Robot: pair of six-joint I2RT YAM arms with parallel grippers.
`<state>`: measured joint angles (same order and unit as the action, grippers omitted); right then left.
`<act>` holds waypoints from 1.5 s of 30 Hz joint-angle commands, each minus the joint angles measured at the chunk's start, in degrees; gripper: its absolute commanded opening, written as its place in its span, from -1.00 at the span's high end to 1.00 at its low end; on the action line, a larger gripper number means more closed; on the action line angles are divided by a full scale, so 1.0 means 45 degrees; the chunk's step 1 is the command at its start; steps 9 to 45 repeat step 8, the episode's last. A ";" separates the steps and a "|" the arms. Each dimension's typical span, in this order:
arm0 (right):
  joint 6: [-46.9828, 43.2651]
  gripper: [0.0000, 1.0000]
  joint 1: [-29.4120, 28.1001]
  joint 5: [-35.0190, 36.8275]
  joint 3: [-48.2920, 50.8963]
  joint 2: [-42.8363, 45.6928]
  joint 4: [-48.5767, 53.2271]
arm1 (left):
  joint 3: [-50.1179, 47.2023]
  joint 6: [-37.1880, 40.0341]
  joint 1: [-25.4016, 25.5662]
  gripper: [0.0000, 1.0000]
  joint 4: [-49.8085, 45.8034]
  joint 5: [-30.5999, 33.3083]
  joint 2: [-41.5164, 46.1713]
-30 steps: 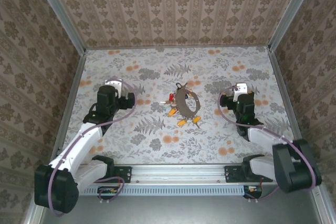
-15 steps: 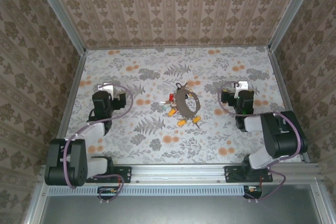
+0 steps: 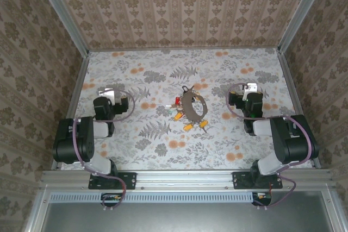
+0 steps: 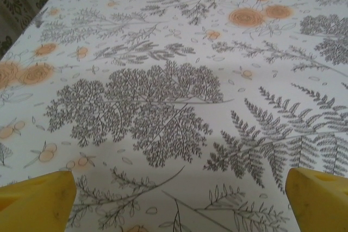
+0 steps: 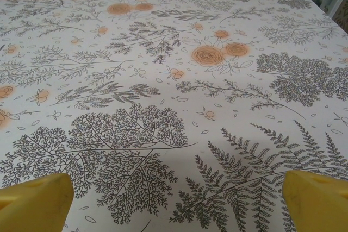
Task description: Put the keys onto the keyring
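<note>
- The wide dark grey-brown loop of a keyring lies flat at the centre of the floral-print surface, seen from the top camera.
- The small keys sit around its rim. A red-headed key is at about 10 o'clock of the loop and a yellowish one at about 8 o'clock. Two orange-headed ones are at about 6 and 5 o'clock. All touch the loop or lie just beside it; they are too small to tell whether they are threaded onto it.
- The left arm is folded at 9 o'clock of the keyring and well apart from it. Its wrist view shows yellow fingertips at both lower corners with bare printed cloth between them, so the left jaws are spread wide and hold nothing.
- The right arm is at 3 o'clock, also well apart. Its yellow fingertips frame bare cloth in the same way, so the right jaws are spread and empty.
- Judgement: no grasp is in hand, and both arms are parked clear of the work. This is either a rest before the first reach or the end of the job.
- If any key is loose, the next move calls for one arm to pin the loop. The other arm would then need a fine pinch on a thin key head lying flat.
</note>
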<state>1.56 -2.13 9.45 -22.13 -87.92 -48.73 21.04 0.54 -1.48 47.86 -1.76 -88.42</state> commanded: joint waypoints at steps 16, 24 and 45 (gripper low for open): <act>0.0150 -1.00 0.0043 -0.0323 -0.0167 0.0041 -0.0259 | 0.0491 0.0408 0.0211 -1.00 0.0149 -0.0121 0.0097; 0.0150 -1.00 0.0043 -0.0323 -0.0167 0.0041 -0.0259 | 0.0491 0.0408 0.0211 -1.00 0.0149 -0.0121 0.0097; 0.0150 -1.00 0.0043 -0.0323 -0.0167 0.0041 -0.0259 | 0.0491 0.0408 0.0211 -1.00 0.0149 -0.0121 0.0097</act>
